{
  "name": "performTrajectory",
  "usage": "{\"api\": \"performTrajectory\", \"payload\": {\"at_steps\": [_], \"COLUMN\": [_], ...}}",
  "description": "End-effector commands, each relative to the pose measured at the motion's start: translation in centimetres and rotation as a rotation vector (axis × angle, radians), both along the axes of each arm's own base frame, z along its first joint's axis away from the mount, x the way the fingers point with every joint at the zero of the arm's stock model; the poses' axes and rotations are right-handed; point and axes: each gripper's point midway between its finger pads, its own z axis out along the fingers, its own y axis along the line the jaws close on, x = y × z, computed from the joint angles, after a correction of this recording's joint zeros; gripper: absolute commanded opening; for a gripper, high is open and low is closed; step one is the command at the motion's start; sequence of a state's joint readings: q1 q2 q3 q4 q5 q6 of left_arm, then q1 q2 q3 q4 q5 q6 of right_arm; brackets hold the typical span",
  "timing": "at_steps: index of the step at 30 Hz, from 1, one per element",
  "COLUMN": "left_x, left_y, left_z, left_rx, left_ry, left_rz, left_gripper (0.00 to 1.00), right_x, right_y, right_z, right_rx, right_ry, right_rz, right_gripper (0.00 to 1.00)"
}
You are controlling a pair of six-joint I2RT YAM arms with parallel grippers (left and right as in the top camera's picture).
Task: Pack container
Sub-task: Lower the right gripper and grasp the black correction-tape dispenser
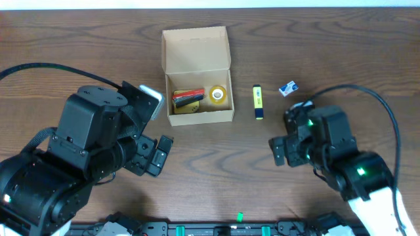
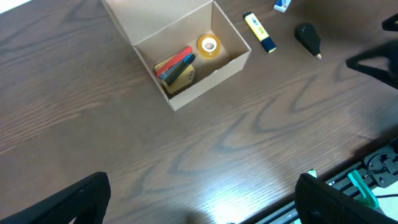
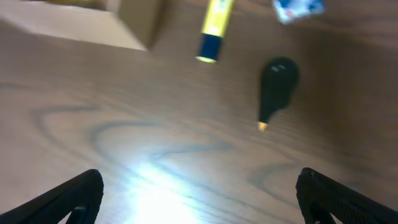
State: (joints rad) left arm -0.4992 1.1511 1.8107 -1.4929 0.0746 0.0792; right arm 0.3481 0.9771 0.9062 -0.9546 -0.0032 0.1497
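Note:
The tan cardboard container (image 1: 200,117) stands open at the table's back centre, its flap lid raised behind it. It holds a red and black tool (image 1: 186,98), a yellow pad (image 1: 186,109) and a tape roll (image 1: 218,94). It also shows in the left wrist view (image 2: 205,84). A yellow highlighter (image 1: 258,102), a black teardrop-shaped item (image 3: 277,84) and a small blue and white item (image 1: 288,88) lie to its right. My left gripper (image 1: 155,155) is open and empty, in front of and left of the container. My right gripper (image 1: 281,151) is open and empty, in front of the highlighter.
The table's front edge with a black rail and green parts (image 2: 367,180) lies in front of my left gripper. The container's corner (image 3: 93,25), the highlighter (image 3: 212,31) and the blue and white item (image 3: 298,9) show at the top of the right wrist view.

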Motion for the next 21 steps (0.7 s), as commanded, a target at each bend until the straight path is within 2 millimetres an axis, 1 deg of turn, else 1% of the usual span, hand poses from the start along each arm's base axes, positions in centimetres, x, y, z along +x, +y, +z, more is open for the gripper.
{"api": "performTrajectory", "payload": {"at_steps": [1, 6, 8, 10, 12, 16, 19, 21], "left_x": [0.0, 0.0, 0.0, 0.0, 0.0, 0.0, 0.0, 0.0], "left_y": [0.1, 0.2, 0.1, 0.1, 0.1, 0.2, 0.2, 0.1], "left_z": [-0.3, -0.3, -0.3, -0.3, -0.3, -0.3, -0.3, -0.3], "left_rx": [0.010, 0.010, 0.010, 0.010, 0.010, 0.010, 0.010, 0.010], "left_ry": [0.007, 0.007, 0.008, 0.008, 0.008, 0.007, 0.007, 0.007], "left_rz": [0.003, 0.003, 0.003, 0.003, 0.003, 0.003, 0.003, 0.003], "left_gripper": [0.95, 0.95, 0.95, 0.95, 0.95, 0.95, 0.95, 0.95], "right_x": [2.2, 5.1, 6.3, 7.0, 7.3, 7.8, 8.1, 8.4], "right_y": [-2.4, -2.2, -2.8, -3.4, -3.8, -5.6, -4.5, -4.6], "right_z": [-1.4, -4.4, -5.7, -6.9, -8.3, -10.4, -11.4, -11.7], "right_rx": [-0.117, -0.164, -0.185, -0.204, -0.211, -0.205, -0.116, -0.107], "right_ry": [0.014, 0.055, 0.071, 0.096, 0.135, 0.199, 0.225, 0.223], "right_rz": [-0.153, -0.174, -0.181, -0.166, -0.132, -0.169, -0.083, -0.085], "right_gripper": [0.99, 0.99, 0.99, 0.99, 0.99, 0.99, 0.97, 0.96]}}
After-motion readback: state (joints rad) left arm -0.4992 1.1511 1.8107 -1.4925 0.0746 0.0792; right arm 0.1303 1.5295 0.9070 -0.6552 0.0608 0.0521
